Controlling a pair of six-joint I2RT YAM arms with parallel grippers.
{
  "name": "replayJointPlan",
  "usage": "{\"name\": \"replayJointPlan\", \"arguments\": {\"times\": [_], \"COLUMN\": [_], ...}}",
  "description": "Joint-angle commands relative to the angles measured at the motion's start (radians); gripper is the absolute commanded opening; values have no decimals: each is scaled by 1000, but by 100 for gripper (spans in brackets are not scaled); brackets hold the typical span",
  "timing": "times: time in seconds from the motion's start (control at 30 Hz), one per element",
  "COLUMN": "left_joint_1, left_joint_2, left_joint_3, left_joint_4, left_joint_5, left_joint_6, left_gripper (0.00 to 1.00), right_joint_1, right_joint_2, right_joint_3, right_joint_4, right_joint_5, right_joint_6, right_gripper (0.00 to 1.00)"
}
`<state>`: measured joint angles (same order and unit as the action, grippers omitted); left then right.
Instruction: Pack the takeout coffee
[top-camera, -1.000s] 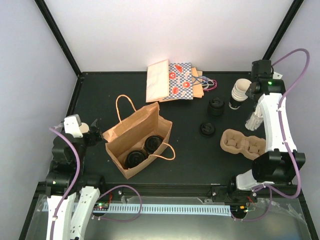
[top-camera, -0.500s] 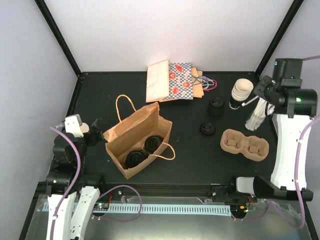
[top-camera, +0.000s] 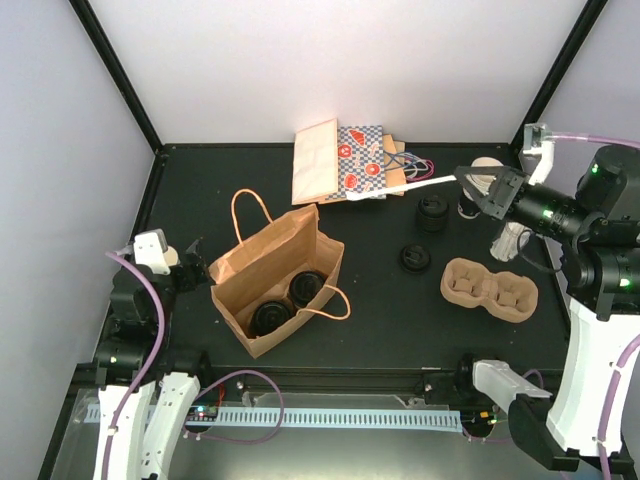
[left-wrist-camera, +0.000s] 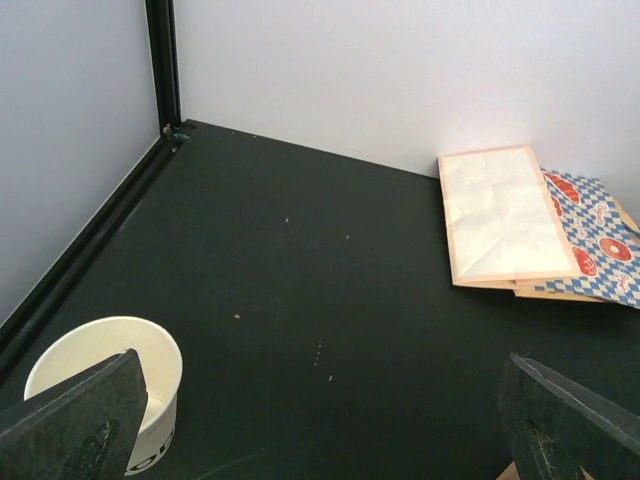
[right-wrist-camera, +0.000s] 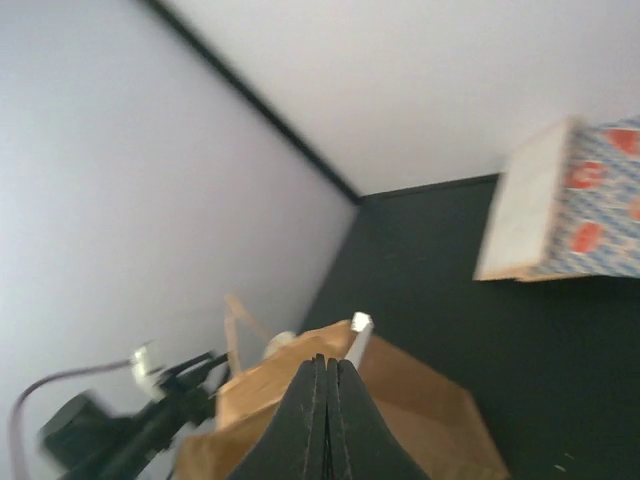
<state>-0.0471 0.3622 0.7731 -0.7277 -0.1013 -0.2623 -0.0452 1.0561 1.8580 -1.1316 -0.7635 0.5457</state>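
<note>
Blur in the right wrist view leaves the thin white stick (right-wrist-camera: 358, 330) in the right gripper (right-wrist-camera: 326, 362) hard to identify from that view alone.

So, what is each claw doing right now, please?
Left claw: open, holding nothing.
Right claw: closed on a thin white straw.

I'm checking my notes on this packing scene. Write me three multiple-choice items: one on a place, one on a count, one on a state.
1. Where is the cardboard cup carrier relative to the open brown paper bag?
A. inside it
B. to its right, apart from it
C. under it

2. How many black-lidded cups stand in the bag?
A. two
B. none
C. five

3. The right gripper is:
A. wide open
B. shut on a lid
C. shut on a white straw

Key: 1 B, the top view shows a gap between them; 2 A, two show side by side; 3 C, its closed fingers pinch the straw.
</note>
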Motion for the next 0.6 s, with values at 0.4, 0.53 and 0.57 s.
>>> {"name": "replayJointPlan", "arguments": {"times": [0.4,0.53,0.57], "left_joint_1": [4,5,4], "left_joint_2": [15,13,13], "left_joint_3": [-12,-15,-16], "left_joint_4": [41,43,44], "left_joint_5": [-1,1,1], "left_joint_6": [14,17,17], "left_gripper": [99,99,99], "right_joint_1": [272,284,296], "right_joint_2": [-1,1,7], "right_joint_3": [-222,-274,-272], "right_joint_4": [362,413,421], "right_joint_5": [-277,-250,-243], "right_joint_6": [94,103,102], "right_gripper": [2,2,2]}}
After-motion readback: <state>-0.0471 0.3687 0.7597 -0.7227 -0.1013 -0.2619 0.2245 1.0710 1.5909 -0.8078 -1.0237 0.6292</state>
